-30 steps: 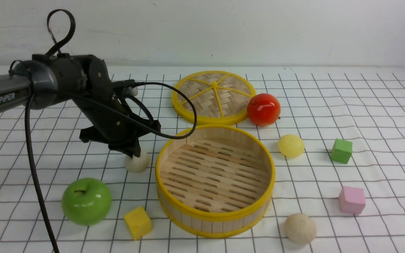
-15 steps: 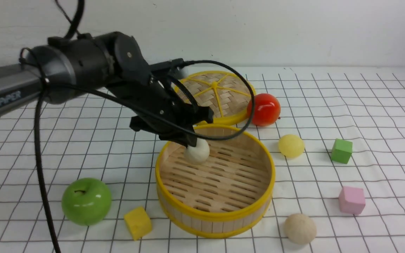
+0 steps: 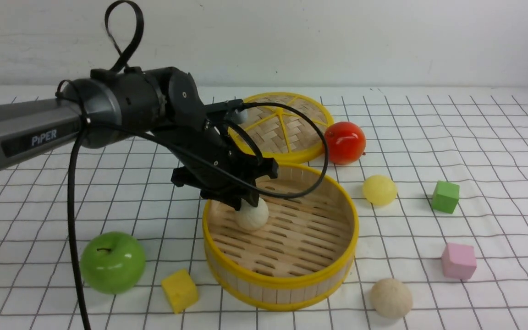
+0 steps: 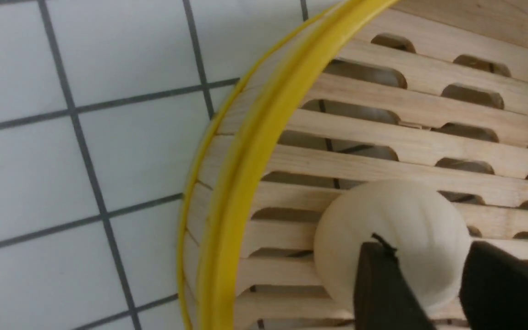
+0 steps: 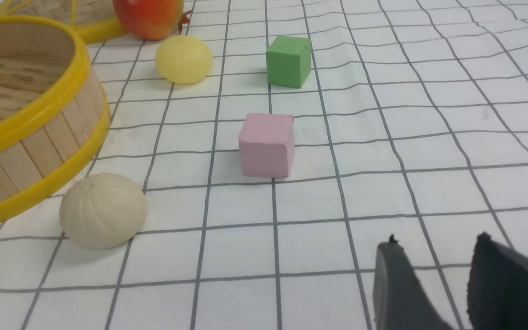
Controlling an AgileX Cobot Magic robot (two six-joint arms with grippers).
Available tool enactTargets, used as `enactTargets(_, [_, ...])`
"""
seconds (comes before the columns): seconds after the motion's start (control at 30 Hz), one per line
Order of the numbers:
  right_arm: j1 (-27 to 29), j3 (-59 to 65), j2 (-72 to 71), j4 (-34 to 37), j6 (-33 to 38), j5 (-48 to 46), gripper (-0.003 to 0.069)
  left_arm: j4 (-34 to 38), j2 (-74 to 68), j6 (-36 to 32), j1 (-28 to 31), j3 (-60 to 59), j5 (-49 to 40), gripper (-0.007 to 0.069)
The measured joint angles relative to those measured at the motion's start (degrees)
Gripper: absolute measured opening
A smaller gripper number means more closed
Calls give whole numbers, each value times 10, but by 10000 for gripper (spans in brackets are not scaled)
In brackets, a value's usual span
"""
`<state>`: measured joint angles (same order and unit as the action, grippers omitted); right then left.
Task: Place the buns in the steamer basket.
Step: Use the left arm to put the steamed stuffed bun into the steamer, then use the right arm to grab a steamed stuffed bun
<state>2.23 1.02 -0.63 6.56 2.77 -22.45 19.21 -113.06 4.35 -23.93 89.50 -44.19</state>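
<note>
The left gripper (image 3: pixel 245 201) straddles a bun (image 3: pixel 251 214) inside the steamer basket (image 3: pixel 291 286) (grip unclear); lifting early could drag it out.

Your left arm (image 3: pixel 12 126) is a grey tube with white "PiPER" lettering (image 3: pixel 44 136), ending in a rounded black wrist housing (image 3: pixel 122 103). Above that housing stands a black strap loop (image 3: pixel 124 58); below it hangs a thick black cable (image 3: pixel 72 206). Your left gripper (image 4: pixel 429 247) and right gripper (image 5: pixel 436 243) have matte black wedge fingers.
</note>
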Motion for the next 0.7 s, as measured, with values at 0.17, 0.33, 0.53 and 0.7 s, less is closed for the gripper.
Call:
enactTargets(0.17, [0,0,0,0,0,0,239,-13,71,0,0,0,-53,469])
enactTargets(0.33, [0,0,0,0,0,0,239,-44,226,0,1,0,-150,545])
enactTargets(0.53, [0,0,0,0,0,0,239,-131,398,0,1,-8,-249,542])
enactTargets(0.7, [0,0,0,0,0,0,239,-186,538,19,1,-95,-266,503])
